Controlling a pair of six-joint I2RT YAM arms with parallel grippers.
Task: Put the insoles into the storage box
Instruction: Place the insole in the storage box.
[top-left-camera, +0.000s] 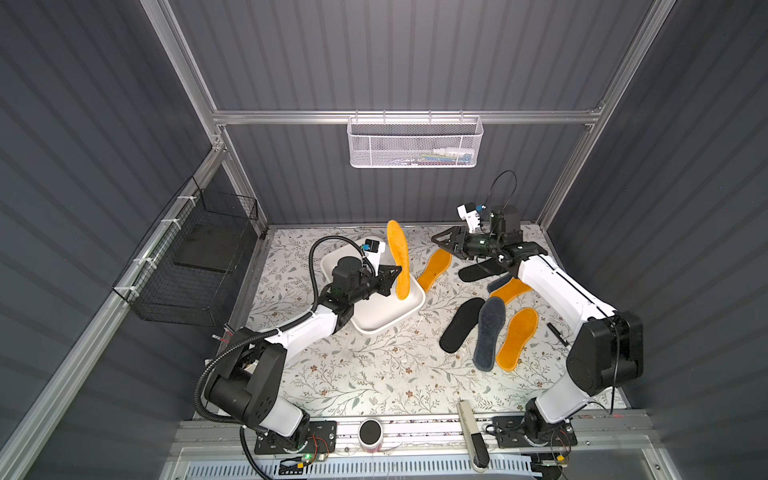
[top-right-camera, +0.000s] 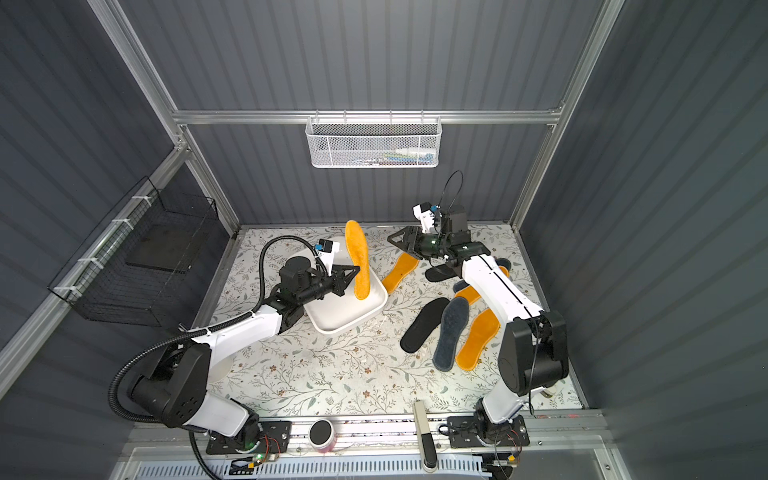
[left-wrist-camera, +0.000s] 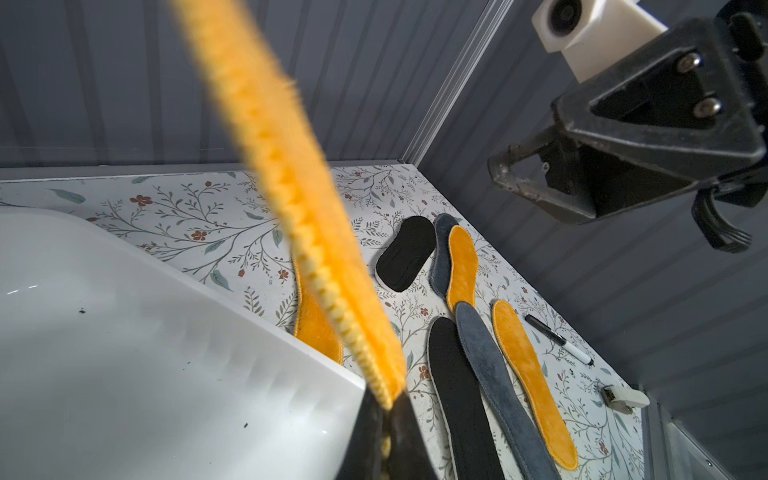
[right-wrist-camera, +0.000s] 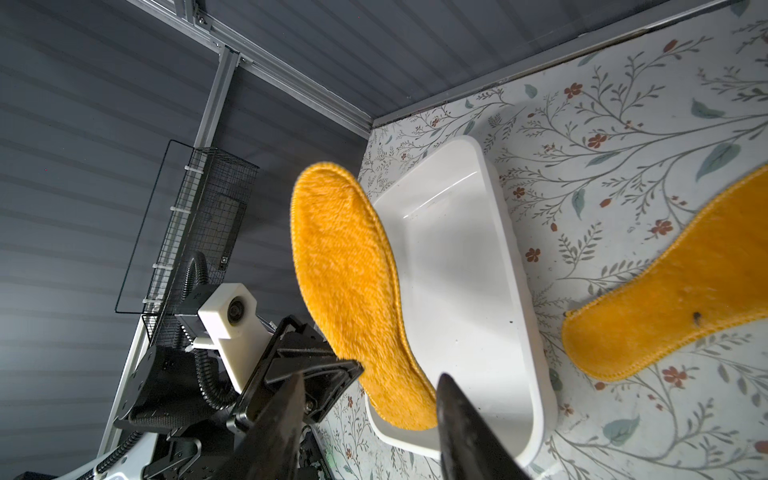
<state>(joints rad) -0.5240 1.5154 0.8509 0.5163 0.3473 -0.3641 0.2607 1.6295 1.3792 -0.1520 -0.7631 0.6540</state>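
Your left claw (top-left-camera: 395, 272) is pinched on the long edge of the held insole (top-left-camera: 397, 253), approx a third up from its low end. The insole stands near upright, with its low end over the box (top-left-camera: 376, 322) at the corner nearest the right arm. Can't tell if it touches the box floor. Box is otherwise empty. Right claw (top-left-camera: 435, 240) is spread w/ nothing in it, close to the insole's top end but not touching.

Handling, my read: light and thin, w/ a fuzzy face that shouldn't slip. It stands w/o flopping, so fairly stiff, but expect it to bend if an end catches the rim. This edge pinch looks fine. For the flat ones you'll have to work a finger under a heel or toe edge.

Room: the box looks only a bit longer than an insole, so line it up lengthwise before lowering, else an end rides the rim. An orange insole (top-left-camera: 435, 269) lies just beside the box. Six more insoles (top-left-camera: 490, 332) sit on the tabletop (top-left-camera: 353, 374) by the right arm, some overlapping. Back wall is near; open tabletop lies toward the arm bases
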